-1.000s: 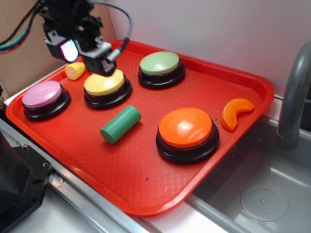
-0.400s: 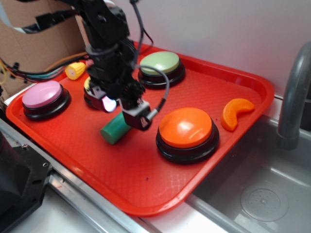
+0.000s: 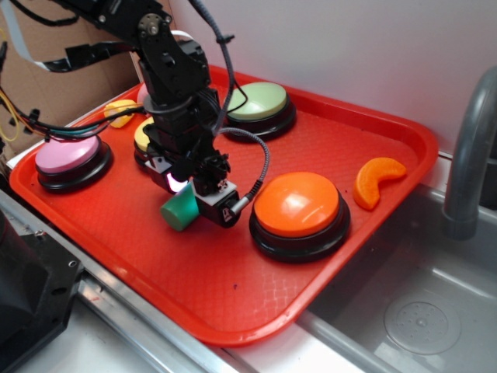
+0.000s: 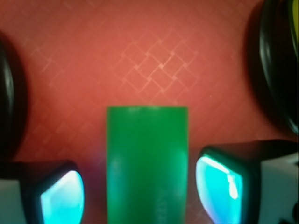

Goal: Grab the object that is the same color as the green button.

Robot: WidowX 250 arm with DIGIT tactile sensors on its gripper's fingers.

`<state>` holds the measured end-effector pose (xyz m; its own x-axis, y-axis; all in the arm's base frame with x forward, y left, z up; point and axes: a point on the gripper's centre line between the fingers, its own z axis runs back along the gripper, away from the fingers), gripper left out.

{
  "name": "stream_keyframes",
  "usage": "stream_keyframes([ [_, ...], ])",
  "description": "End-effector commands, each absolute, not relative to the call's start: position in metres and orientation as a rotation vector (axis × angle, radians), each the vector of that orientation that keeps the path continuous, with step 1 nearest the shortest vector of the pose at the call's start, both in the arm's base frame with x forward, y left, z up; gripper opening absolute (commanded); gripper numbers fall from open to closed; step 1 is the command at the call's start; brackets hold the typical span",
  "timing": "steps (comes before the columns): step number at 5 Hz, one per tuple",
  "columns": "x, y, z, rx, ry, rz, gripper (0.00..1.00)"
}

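Green cylinder [image 4: 147, 163] lies on red tray [image 3: 373, 132], between yellow button [image 3: 144, 136] and orange button [image 3: 297, 203]. Gripper [image 4: 140, 186] low over it, fingers [image 4: 219, 182] spread either side, small gaps, not pinching. Approach done; closing and lift left. Green button [image 3: 257, 101] at back, well apart.

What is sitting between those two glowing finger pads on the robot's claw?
The green cylinder lies between the fingers of the gripper, a thin strip of red tray showing each side. The wrist view shows this best.
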<state>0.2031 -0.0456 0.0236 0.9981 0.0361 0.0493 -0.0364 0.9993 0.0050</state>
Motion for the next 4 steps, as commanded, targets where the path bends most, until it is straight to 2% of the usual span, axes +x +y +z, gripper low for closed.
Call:
stream_keyframes([
  [1, 0.207, -0.047, 0.027, 0.005, -0.055, 0.043, 0.0],
  [2, 0.207, -0.047, 0.025, -0.036, -0.052, 0.034, 0.0],
  [3, 0.208, -0.047, 0.028, 0.004, -0.041, 0.049, 0.0],
  [4, 0.209, -0.045, 0.06, -0.045, -0.078, 0.031, 0.0],
])
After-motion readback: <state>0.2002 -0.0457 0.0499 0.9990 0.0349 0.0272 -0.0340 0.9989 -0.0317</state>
